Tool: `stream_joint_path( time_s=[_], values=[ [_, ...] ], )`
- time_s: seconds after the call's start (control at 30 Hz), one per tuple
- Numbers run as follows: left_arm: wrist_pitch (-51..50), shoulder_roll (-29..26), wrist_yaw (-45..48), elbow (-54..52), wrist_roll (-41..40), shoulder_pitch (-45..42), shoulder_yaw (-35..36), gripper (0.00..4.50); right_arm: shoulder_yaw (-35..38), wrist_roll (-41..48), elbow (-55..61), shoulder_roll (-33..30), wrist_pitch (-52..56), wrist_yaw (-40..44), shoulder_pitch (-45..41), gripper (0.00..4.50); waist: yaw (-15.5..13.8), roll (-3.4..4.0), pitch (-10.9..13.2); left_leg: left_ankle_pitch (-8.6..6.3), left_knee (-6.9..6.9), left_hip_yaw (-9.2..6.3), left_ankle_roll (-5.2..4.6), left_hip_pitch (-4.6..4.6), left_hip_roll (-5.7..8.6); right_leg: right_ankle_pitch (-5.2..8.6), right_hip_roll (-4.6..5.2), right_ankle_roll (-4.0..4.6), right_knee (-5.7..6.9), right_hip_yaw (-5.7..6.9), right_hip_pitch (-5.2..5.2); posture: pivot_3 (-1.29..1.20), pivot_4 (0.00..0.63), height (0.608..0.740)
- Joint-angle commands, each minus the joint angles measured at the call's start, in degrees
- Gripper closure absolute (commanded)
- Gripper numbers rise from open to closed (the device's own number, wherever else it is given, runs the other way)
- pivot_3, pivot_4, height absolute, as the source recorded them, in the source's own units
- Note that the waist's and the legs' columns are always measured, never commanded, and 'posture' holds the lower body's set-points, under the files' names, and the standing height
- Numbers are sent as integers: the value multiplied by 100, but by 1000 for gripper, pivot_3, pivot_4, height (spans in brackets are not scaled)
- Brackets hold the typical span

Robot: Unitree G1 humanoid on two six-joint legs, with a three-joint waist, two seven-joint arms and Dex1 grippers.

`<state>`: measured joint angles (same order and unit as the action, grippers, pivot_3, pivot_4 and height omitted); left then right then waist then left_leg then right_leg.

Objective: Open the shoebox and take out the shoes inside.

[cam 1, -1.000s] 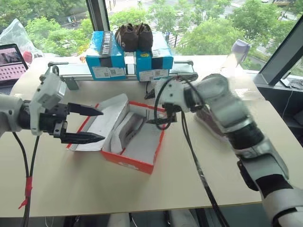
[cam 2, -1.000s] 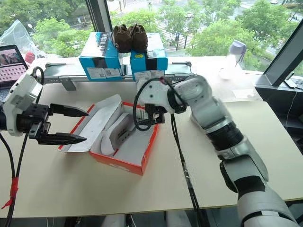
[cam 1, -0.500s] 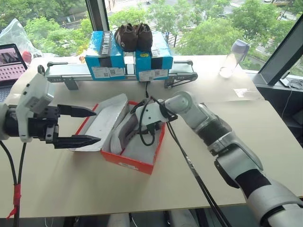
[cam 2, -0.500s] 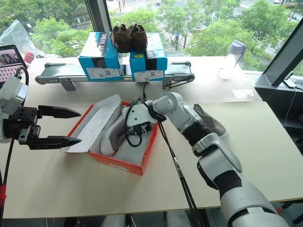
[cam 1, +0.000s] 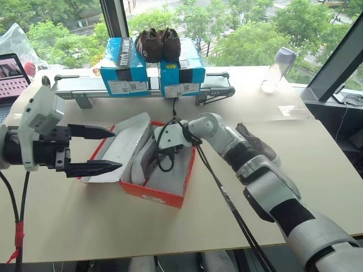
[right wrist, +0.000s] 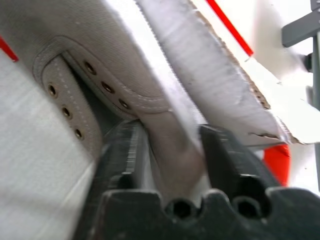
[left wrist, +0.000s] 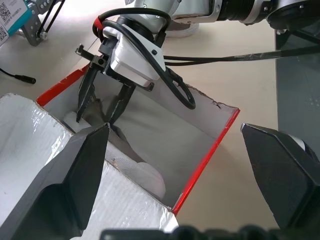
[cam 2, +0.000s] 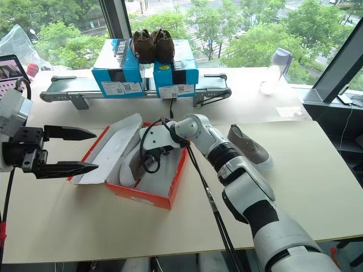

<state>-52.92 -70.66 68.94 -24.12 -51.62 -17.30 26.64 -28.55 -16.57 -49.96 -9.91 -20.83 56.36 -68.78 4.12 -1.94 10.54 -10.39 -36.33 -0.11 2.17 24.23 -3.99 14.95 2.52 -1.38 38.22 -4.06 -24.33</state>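
Observation:
The red shoebox lies open in the middle of the table, its white-lined lid folded out to the left. One grey shoe lies inside it against the left wall. My right gripper reaches down into the box, and the right wrist view shows its fingers open around the shoe's canvas side wall. The other grey shoe sits on the table right of the box. My left gripper hovers open over the lid's left edge, holding nothing.
Two blue boxes with a dark brown pair of shoes on top stand at the back on a metal rail. A clear bottle is at the back right, a laptop at the far left.
My right gripper has swung left and down into the box, its fingers open around the shoe's side. The left gripper has stayed open in much the same place.

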Motion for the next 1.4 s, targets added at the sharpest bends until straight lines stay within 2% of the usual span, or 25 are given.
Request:
stream_joint_path(
  time_s=[0.03, 0.07, 0.1, 0.33, 0.53, 0.63, 0.8, 0.83, 0.93, 1.03, 1.13, 1.2, 1.4],
  values=[
    [227, -54, 32, 22, 80, -46, 24, 0, 54, 54, 213, 2, 8, 194, 38, 4121, 2, 0, 0, 0, 0, 0, 0, -1, 0, 0, 0, 0, 0, 0, 0, 0, 150, 740],
    [265, -48, 48, 41, 97, -31, 12, 0, 72, 61, 264, -9, 33, 214, 48, 4383, 1, 0, 0, 0, 0, 0, 0, -1, 0, 0, 0, 0, 0, 0, 0, 0, 150, 740],
    [312, -41, 71, 67, 120, -14, -2, 0, 91, 79, 348, -31, 75, 257, 63, 4460, -2, 0, 0, 0, 0, 0, 0, -1, 0, 0, 0, 0, 0, 0, 1, 0, 150, 740],
    [620, -26, 276, 263, 275, -32, -224, 0, 463, 971, 2540, -580, 1678, 1595, 331, 4460, -24, 1, 1, 0, 1, 0, 0, 7, 0, 0, 0, 0, -2, 1, -3, 0, 150, 740],
    [846, 68, 303, 454, 358, -319, -624, 0, 1143, 1929, 3897, -1054, 3845, 2017, 174, 4460, -64, 1, 1, 0, -1, -1, 0, 5, 0, 0, 0, 0, 1, 2, -3, 0, 150, 740],
    [948, 139, 349, 551, 426, -445, -809, 0, 1566, 2307, 4012, -1224, 4929, 1818, 1, 4460, -77, 1, 1, 0, -2, 0, 0, 4, 1, 0, 0, 0, 0, 2, -2, 0, 150, 740],
    [1093, 259, 453, 714, 526, -677, -1121, 0, 2755, 2857, 3669, -1397, 7208, 643, -578, 4460, -106, 2, 1, 0, -1, 1, 0, 12, 1, 0, 0, 1, 0, 2, -9, 0, 150, 740],
    [1114, 284, 480, 752, 546, -724, -1176, 0, 2877, 2896, 3712, -1528, 7458, 520, -559, 4460, -114, 2, 1, 0, -1, 1, 0, 14, 1, 0, 0, 1, -1, 2, -11, 0, 150, 740],
    [1146, 382, 528, 823, 595, -912, -1404, 0, 2588, 2763, 4450, -2205, 8146, 377, -57, 4460, -199, 0, 0, 0, 5, 0, -1, 16, 1, 0, 1, 0, -14, 3, -10, 0, 150, 740],
    [1176, 489, 569, 919, 660, -1107, -1609, 0, 3226, 3324, 4763, -2255, 9640, 75, -9, 4460, -238, 0, 1, 0, 2, 1, -1, 19, 4, 1, 3, -2, -17, 1, -7, 0, 150, 740],
    [1219, 607, 656, 1052, 777, -1325, -1831, 0, 3810, 3692, 4580, -2365, 10992, -164, -74, 4460, -183, 6, 4, 0, -2, 2, -1, 21, 4, -1, 1, 1, -4, -7, -17, 0, 150, 740],
    [1260, 683, 722, 1158, 865, -1469, -1982, 0, 4034, 3968, 4509, -2521, 11331, -372, 103, 4460, -174, 6, 4, 0, 0, 1, -2, 20, 3, 0, -1, 1, -2, -5, -16, 0, 150, 740],
    [1334, 864, 858, 1350, 1060, -1712, -2226, 0, 3995, 4720, 4758, -3150, 11333, -1108, 980, 4460, -171, 4, 3, -1, 0, 1, -4, 23, 5, 1, 2, -2, -17, -5, -9, 0, 150, 740]
  ],
)
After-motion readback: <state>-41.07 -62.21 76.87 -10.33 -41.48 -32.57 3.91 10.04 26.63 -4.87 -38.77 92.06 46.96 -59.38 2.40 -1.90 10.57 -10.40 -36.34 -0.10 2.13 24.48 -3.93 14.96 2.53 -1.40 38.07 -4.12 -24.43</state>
